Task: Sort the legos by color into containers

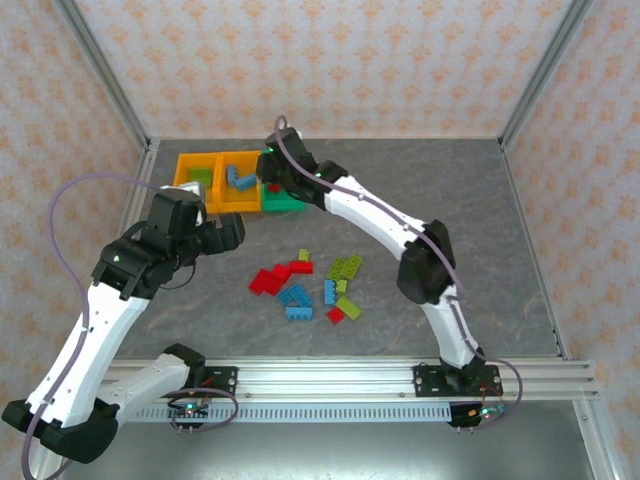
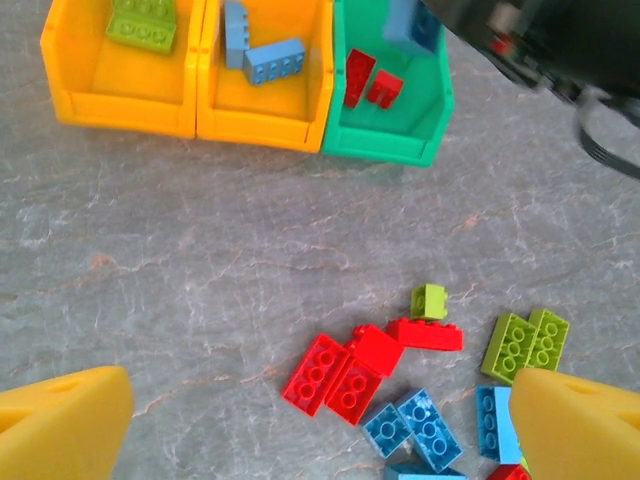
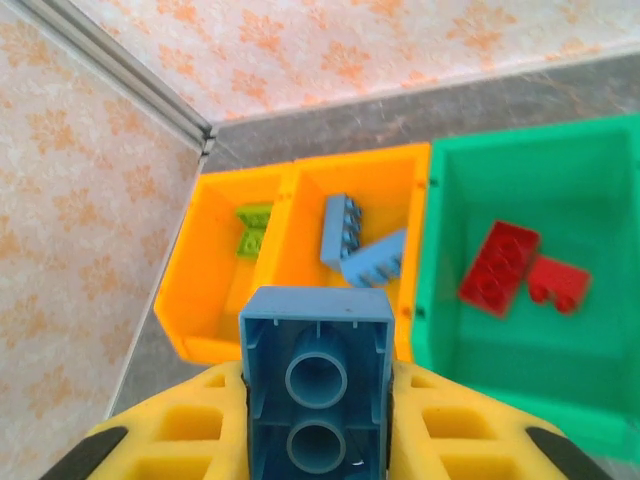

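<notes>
My right gripper (image 3: 316, 420) is shut on a blue lego (image 3: 316, 370), underside toward the camera, held above the near edge of the containers (image 1: 238, 185). Left orange-yellow bin (image 3: 200, 300) holds a lime brick (image 3: 252, 230). Middle orange-yellow bin (image 3: 405, 190) holds two blue bricks (image 3: 350, 245). Green bin (image 3: 540, 370) holds two red bricks (image 3: 500, 265). My left gripper (image 2: 318, 425) is open over bare table left of the loose legos, nothing between its fingers (image 2: 60, 425). Red bricks (image 2: 345, 375), blue bricks (image 2: 420, 430) and lime bricks (image 2: 525, 345) lie mixed on the table.
The three bins stand side by side at the table's back left (image 1: 197, 175). The right arm (image 1: 380, 220) stretches diagonally across the table over the pile's far side. Metal frame posts (image 1: 135, 120) and papered walls enclose the table.
</notes>
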{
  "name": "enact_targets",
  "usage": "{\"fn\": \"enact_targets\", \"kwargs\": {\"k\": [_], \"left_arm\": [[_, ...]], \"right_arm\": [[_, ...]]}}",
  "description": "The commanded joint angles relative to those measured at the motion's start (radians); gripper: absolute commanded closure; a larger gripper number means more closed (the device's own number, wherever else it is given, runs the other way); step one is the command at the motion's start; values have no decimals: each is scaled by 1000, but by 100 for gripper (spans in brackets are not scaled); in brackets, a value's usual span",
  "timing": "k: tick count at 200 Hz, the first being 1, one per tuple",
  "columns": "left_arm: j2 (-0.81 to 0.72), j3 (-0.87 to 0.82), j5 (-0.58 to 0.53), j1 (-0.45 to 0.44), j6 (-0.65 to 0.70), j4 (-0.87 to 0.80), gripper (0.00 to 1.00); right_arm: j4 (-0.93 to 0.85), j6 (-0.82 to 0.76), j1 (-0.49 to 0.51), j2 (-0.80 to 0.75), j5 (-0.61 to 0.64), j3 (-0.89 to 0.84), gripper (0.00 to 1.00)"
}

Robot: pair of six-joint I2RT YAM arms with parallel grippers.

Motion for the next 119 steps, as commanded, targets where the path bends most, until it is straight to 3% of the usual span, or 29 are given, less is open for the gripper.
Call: {"fn": "enact_targets", "kwargs": {"k": [1,42,70,94,119], "left_arm": [[-7,28,-31,1,1,-60,3],[12,31,-27,1,38,-83,3],[14,16,-23,0,52,-102,2],[2,-13,-35,1,69,-98,3],[4,-41,-51,1,80,-97,2]], "right_arm": [[-3,-48,-5,158,4,186,71],[184,-126,-9,340,25,327,72],[231,-195,-10,415,23,416,64],[200,-193,-10,402,-12,426,47],[155,-164,-10,314,-43,374,42]]}}
